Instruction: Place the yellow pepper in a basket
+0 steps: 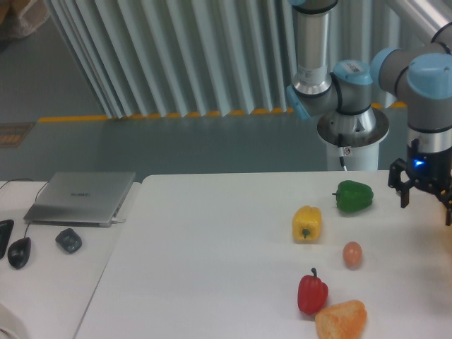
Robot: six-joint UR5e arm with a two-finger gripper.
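Note:
The yellow pepper (306, 224) lies on the white table (212, 268), right of centre, with its stem nub facing the front. My gripper (427, 210) hangs at the far right edge of the view, above the table and well to the right of the yellow pepper. Its dark fingers (405, 193) stand apart with nothing between them, so it is open. Part of the gripper is cut off by the frame edge. The basket's edge just shows at the right edge of the view.
A green pepper (353, 196) sits between the yellow pepper and my gripper. A small peach-coloured ball (352, 253), a red pepper (312, 293) and a lumpy orange vegetable (341, 319) lie nearer the front. A laptop (81, 198) and mouse (19, 252) are at the left.

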